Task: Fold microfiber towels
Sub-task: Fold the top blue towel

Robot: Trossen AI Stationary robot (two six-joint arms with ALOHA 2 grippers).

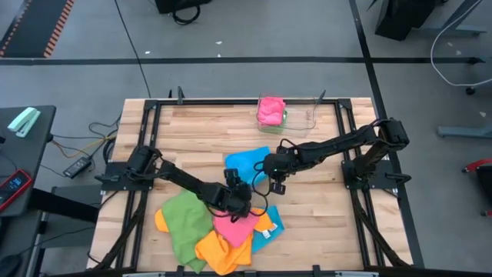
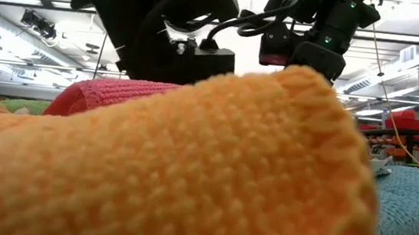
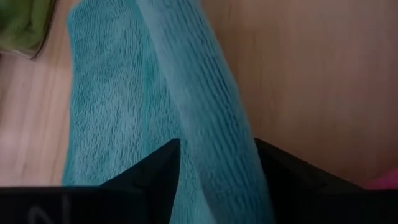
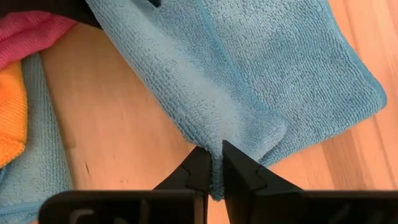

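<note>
Blue towel pinched by one arm, straddled by the other

The sky-blue towel (image 1: 247, 163) lies mid-table beside the heap of towels (image 1: 211, 231). The right gripper (image 4: 212, 163) clamps its bunched edge; the left gripper (image 3: 217, 163) straddles a raised ridge, jaws apart. Closing off-centre could miss the fold, and pulling could skew it.

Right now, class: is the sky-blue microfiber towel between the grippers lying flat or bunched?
Bunched: the sky-blue microfiber towel is creased, with the right gripper pinching a raised fold.
</note>
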